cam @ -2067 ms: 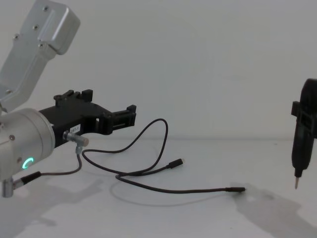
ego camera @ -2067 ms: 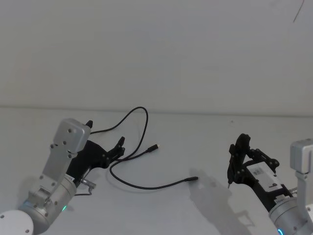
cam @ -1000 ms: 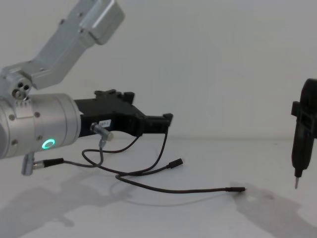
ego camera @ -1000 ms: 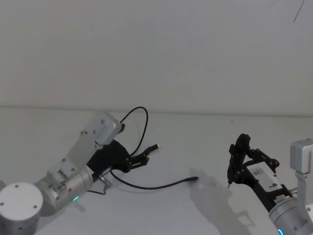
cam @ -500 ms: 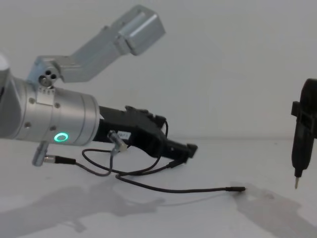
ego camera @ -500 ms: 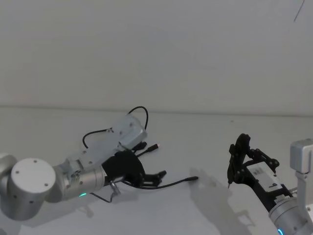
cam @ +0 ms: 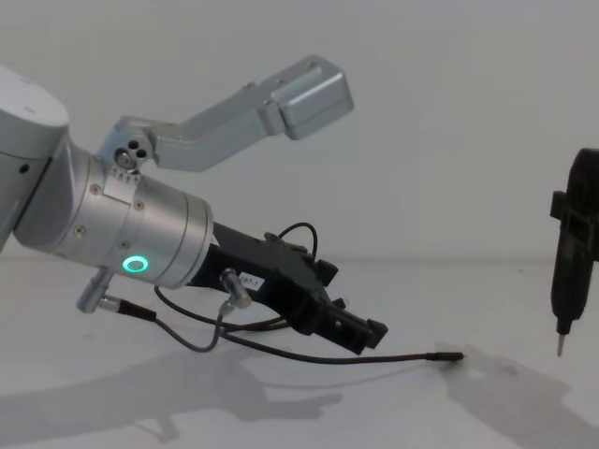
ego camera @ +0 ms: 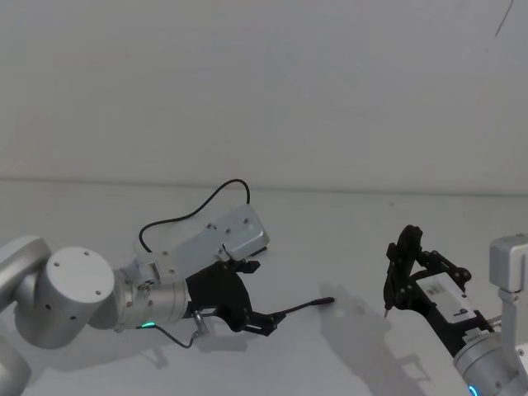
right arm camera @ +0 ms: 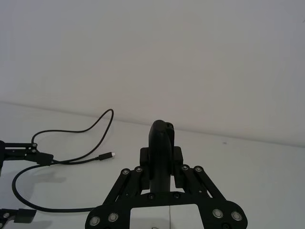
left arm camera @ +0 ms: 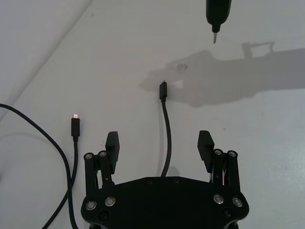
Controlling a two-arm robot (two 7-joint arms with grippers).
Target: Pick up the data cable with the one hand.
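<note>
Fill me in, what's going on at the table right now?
The left gripper is low over the white table, its fingers open on either side of one branch of the data cable, a little back from its plug. It has not closed on the cable, which lies on the table. The right gripper is parked off to the right, shut on a slim black tool held tip down.

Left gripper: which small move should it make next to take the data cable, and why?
Probably lower a little and close. In the left wrist view the left gripper is open, one branch of the data cable runs between its fingers, and it hangs low over the table. The right gripper sits to the right, shut on a pointed tool.
</note>
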